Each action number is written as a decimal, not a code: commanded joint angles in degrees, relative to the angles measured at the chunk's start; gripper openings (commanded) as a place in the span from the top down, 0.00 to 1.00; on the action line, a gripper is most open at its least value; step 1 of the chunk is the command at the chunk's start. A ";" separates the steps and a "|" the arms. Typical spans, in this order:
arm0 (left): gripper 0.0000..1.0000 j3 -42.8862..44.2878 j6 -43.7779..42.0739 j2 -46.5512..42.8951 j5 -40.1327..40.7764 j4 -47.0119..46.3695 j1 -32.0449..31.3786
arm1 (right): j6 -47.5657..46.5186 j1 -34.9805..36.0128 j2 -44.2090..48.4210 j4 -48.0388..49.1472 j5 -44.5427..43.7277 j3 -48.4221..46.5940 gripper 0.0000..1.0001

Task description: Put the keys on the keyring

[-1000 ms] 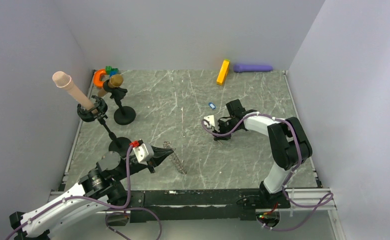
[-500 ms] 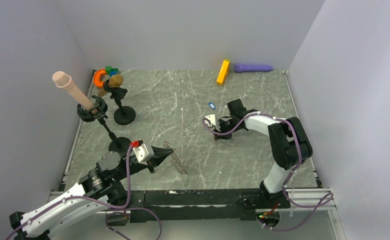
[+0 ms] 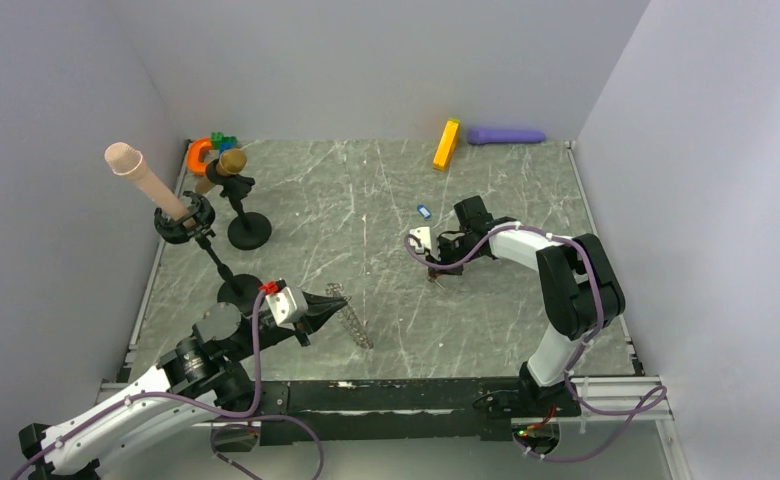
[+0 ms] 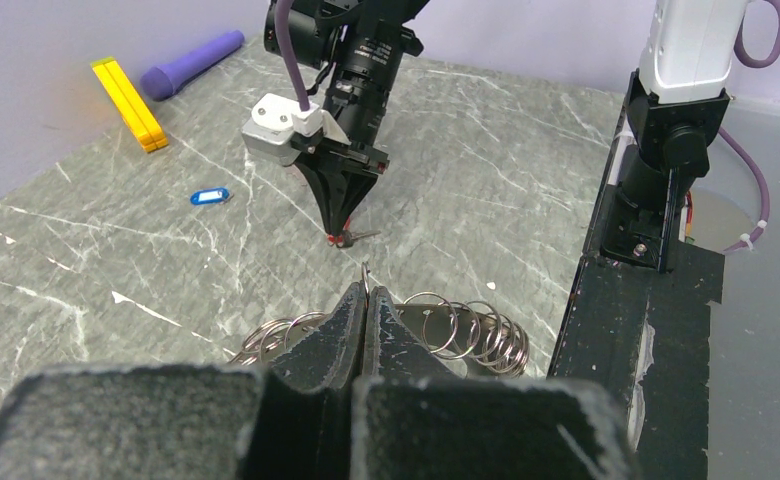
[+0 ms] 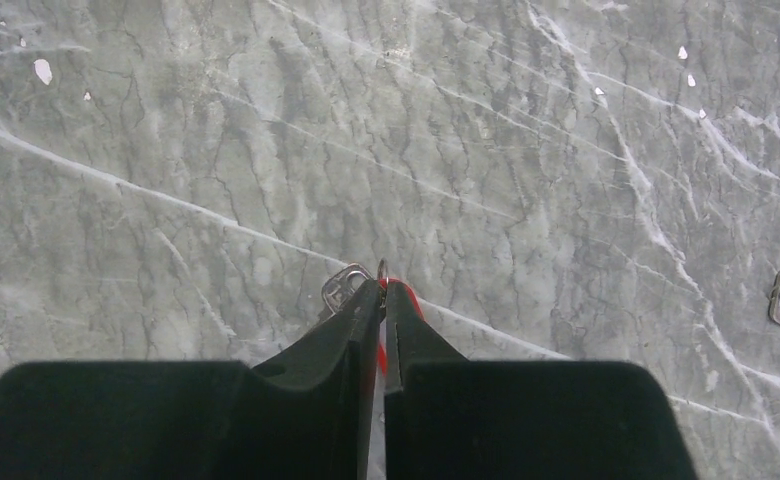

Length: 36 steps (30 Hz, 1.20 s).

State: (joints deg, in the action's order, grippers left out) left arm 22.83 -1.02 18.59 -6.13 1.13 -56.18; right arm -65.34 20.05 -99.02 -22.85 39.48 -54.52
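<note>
Near left, the left hand (image 4: pixel 368 305) is clenched on one ring of the keyring (image 3: pixel 351 322). The rest of the chain is held up in the air at its fingertips. At mid-table the right hand (image 5: pixel 381 300) points down at a slant, its fingers pinched on the red key (image 5: pixel 406 295) at the surface. The blue key (image 3: pixel 424 211) lies just behind it, apart. An orange block (image 3: pixel 446 144) and a purple cylinder (image 3: pixel 506 135) rest by the back wall.
</note>
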 commanded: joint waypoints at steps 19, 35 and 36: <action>1.00 1.79 0.10 -0.48 0.68 -3.93 0.15 | -1.55 0.66 -0.92 -1.24 0.53 -2.43 0.84; 1.00 1.98 0.07 -0.84 0.86 -3.45 0.13 | -1.77 0.77 -1.42 -0.62 -0.11 -2.17 0.83; 1.00 1.96 0.10 -0.79 0.88 -3.49 0.17 | -1.78 0.78 -1.44 -0.62 -0.19 -2.21 0.83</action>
State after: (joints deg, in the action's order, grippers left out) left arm 22.83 -1.02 18.50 -6.11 1.17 -56.18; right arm -65.91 20.69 -99.81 -23.53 38.92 -55.31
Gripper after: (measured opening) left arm 0.019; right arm 0.171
